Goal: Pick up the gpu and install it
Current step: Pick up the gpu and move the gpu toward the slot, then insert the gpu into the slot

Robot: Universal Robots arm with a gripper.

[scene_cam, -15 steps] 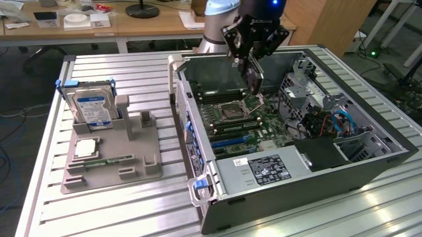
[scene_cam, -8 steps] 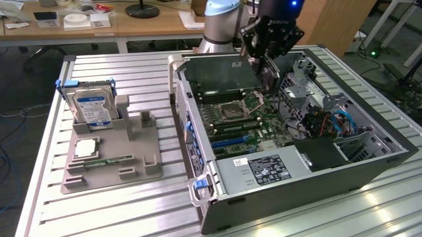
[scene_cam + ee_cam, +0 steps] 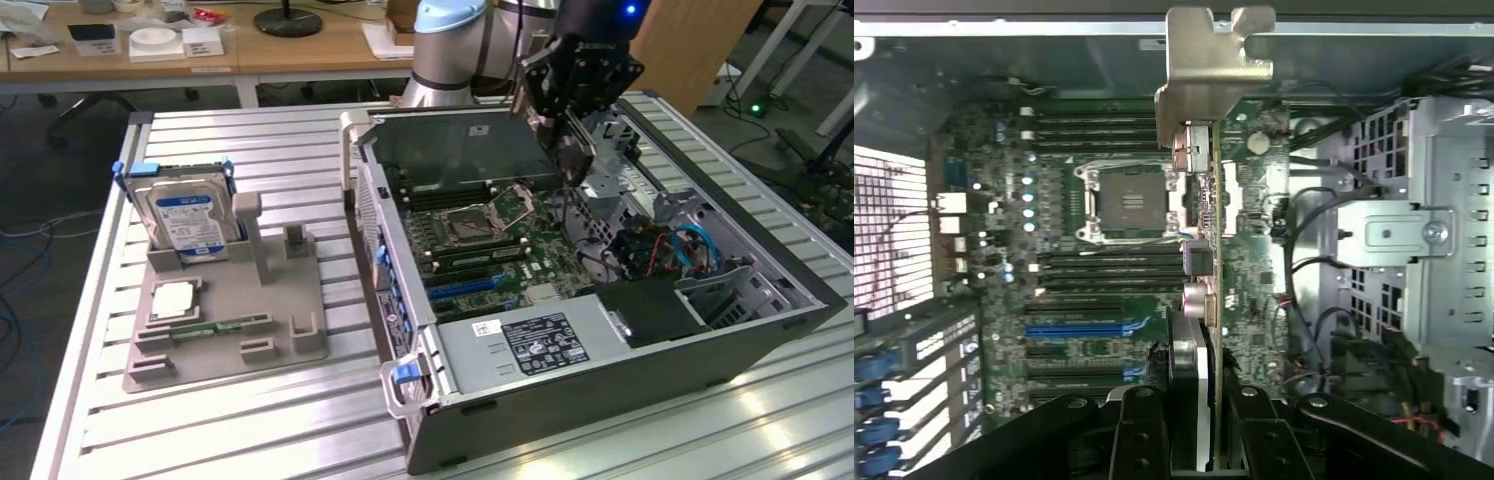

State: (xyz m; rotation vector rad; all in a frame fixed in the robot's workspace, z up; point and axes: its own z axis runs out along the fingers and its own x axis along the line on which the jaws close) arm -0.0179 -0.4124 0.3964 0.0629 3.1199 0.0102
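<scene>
One gpu (image 3: pixel 1199 300), bracket-end outward from gripper (image 3: pixel 1194 430)

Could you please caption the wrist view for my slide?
The gripper holds the gpu edge-on over the motherboard in the open case.

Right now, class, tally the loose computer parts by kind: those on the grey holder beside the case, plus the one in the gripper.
hard drive: 1
processor: 1
memory stick: 1
gpu: 1
Total: 4
</scene>
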